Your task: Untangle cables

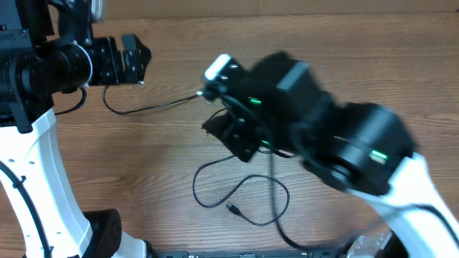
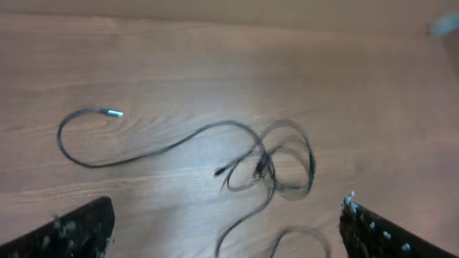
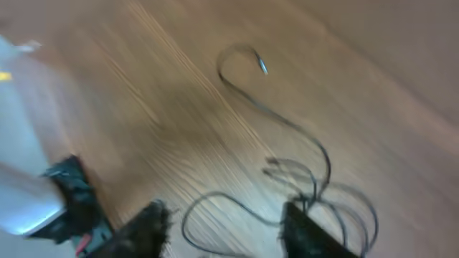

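Thin black cables lie on the wooden table. One long cord (image 1: pixel 150 107) runs from a curl near my left gripper (image 1: pixel 136 59) toward the middle. A loose loop (image 1: pixel 240 193) with a plug tip (image 1: pixel 233 209) lies nearer the front. In the left wrist view the small tangle (image 2: pixel 276 166) lies ahead of my left gripper (image 2: pixel 229 236), which stands wide open and holds nothing. My right gripper (image 3: pixel 226 229) hovers blurred over the tangle (image 3: pixel 337 201). Its jaws stand apart, a cable loop lies on the table between them, and strands pass by its right finger (image 3: pixel 308 233).
The left arm's white link and base (image 1: pixel 29 165) fill the left edge. The right arm's bulky black body (image 1: pixel 337 136) hides the tangle's middle from above. A dark rail (image 1: pixel 237 253) runs along the front edge of the wooden table (image 1: pixel 358 43).
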You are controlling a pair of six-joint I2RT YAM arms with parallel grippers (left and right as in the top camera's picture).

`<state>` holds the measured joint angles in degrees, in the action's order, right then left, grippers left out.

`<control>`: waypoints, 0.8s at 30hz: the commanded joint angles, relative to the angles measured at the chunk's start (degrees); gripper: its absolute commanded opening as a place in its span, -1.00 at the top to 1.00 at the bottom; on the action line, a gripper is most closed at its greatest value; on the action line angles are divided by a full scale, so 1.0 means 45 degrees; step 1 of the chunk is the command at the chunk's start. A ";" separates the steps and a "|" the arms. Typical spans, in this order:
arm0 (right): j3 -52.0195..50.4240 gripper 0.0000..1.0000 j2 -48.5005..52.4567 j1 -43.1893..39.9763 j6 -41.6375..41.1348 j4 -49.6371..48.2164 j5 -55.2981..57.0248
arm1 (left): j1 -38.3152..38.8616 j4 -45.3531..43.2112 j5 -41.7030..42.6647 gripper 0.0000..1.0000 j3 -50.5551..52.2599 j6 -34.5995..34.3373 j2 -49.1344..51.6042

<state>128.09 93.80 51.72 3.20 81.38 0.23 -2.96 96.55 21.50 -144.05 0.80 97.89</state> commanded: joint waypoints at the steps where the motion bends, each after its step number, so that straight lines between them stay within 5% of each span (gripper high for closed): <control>1: -0.0019 -0.40 0.0073 -0.0233 -0.0053 -0.0321 0.1627 | 0.0845 0.0053 0.1953 -1.00 0.0835 0.3983 -0.0019; 4: -0.0019 -0.62 -0.0058 -0.1020 -0.0238 -0.0729 0.1744 | 0.2501 0.0053 0.2555 -1.00 0.2589 0.7830 -0.0010; 7: 0.0005 -0.70 -0.0233 -0.2438 -0.1122 -0.0806 0.1690 | 0.3716 0.0010 0.2463 -0.87 0.4114 0.9826 0.0151; 12: 0.0223 -0.70 -0.0413 -0.5382 -0.1185 -0.0801 0.0228 | 0.4167 -0.0432 0.1705 -0.77 0.4828 0.9539 0.0277; 18: 0.0384 -0.69 -0.0418 -0.8534 -0.1093 -0.0903 -0.0092 | 0.4201 -0.0165 0.1481 -0.88 0.5071 0.9185 0.0272; 20: 0.0389 -0.69 -0.0418 -0.9160 -0.1093 -0.0928 -0.0102 | 0.4269 -0.0520 0.1486 -0.57 0.5775 0.9296 0.0272; 24: 0.0389 -0.69 -0.0418 -0.9442 -0.0981 -0.0865 -0.0369 | 0.4556 -0.1666 0.2336 -0.57 0.8179 0.9301 0.0272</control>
<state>128.25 93.60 9.50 -1.48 77.62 0.14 16.03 91.37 28.75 -114.41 41.15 99.18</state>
